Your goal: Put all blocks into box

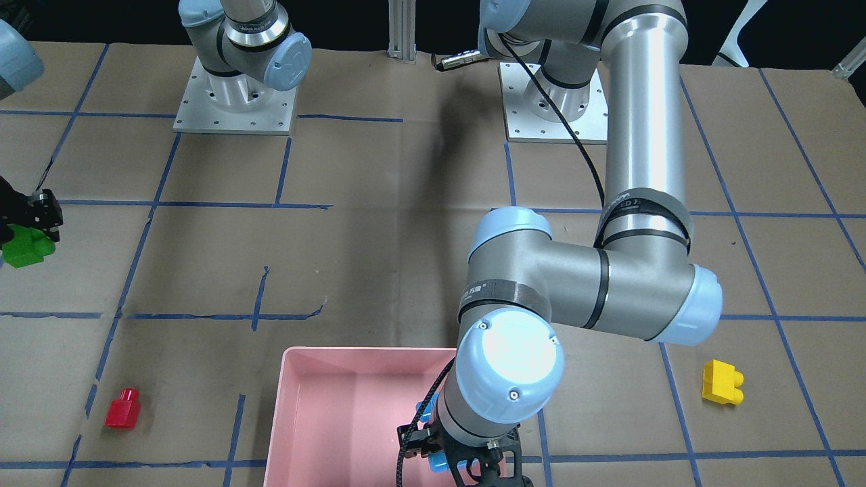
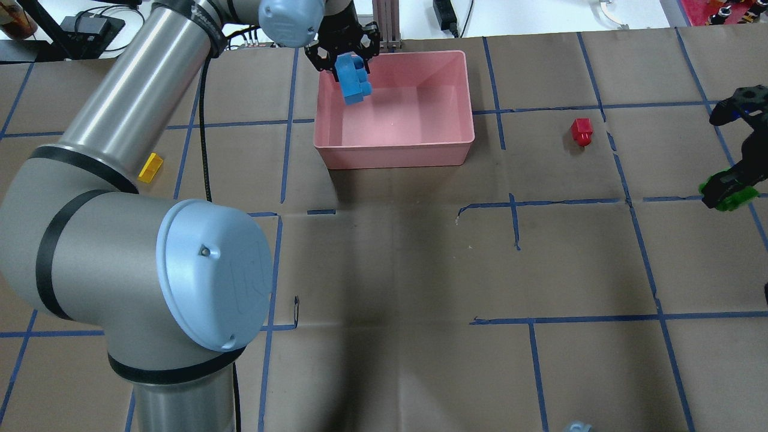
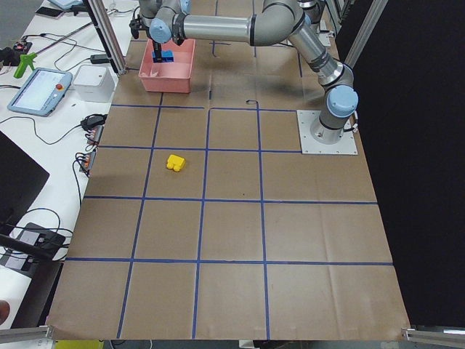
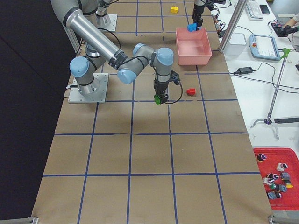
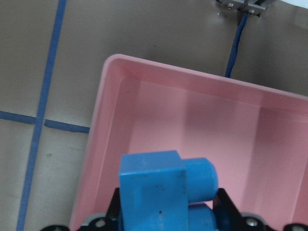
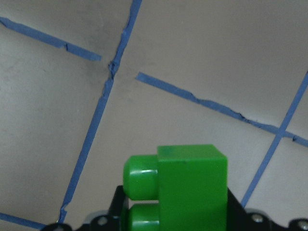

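Observation:
My left gripper (image 2: 350,65) is shut on the light blue block (image 2: 355,83) and holds it above the far left corner of the pink box (image 2: 390,157). The left wrist view shows the block (image 5: 163,192) over the box's inside, near its wall (image 5: 101,144). My right gripper (image 2: 729,189) is shut on the green block (image 2: 733,198) low over the table at the right; the block also shows in the right wrist view (image 6: 187,187). The red block (image 2: 581,131) lies right of the box. The yellow block (image 2: 150,167) lies left of it.
My left arm's elbow (image 2: 180,270) fills the near left of the overhead view. Both arm bases (image 1: 237,101) stand on metal plates at the robot's side. Blue tape lines cross the brown table. A screen and cables (image 3: 43,87) lie beyond the box's table edge.

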Controlling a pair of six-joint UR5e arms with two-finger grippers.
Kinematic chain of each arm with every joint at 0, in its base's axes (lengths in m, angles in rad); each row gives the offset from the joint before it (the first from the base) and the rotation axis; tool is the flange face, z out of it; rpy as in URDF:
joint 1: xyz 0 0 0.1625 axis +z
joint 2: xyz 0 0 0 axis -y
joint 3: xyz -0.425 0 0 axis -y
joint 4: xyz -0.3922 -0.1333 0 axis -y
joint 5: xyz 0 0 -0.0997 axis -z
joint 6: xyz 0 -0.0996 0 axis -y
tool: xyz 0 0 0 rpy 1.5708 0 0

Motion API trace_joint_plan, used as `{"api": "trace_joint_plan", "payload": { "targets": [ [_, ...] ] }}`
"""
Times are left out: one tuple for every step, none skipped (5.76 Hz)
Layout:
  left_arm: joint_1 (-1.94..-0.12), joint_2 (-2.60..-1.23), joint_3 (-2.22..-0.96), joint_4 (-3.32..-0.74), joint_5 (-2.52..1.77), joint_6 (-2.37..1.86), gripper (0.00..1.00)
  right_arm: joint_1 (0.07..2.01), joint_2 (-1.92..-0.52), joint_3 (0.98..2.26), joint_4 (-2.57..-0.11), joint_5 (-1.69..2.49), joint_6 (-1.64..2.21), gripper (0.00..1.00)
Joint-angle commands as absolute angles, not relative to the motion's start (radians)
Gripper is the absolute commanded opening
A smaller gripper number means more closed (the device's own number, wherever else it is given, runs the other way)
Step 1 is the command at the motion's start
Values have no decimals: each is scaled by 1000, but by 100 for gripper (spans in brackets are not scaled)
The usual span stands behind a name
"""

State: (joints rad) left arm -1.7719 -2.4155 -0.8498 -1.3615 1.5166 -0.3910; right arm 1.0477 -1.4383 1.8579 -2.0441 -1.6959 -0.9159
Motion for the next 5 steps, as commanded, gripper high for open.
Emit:
{"api": "trace_joint_plan", "payload": {
  "targets": [
    [-1782,-2408,-883,-1342,1522,-393,98,1197,-1434,1697,-1953,-1723,-750,4],
    [-1775,-2370,-884,-1354,1531,-390,99,1256,-1434,1675,-1918,-1723,-654,4],
    [-1767,-2306,-885,-1388,1580,-384,99,1297,-1439,1672,-1902,-1721,-565,4],
    [-1716,-2246,-885,-1441,1580,-362,99,1336,-1442,1671,-1902,-1712,-473,5],
    [-1633,-2187,-891,-1512,1580,-242,99,1391,-1443,1654,-1901,-1710,-383,5]
  ]
}}
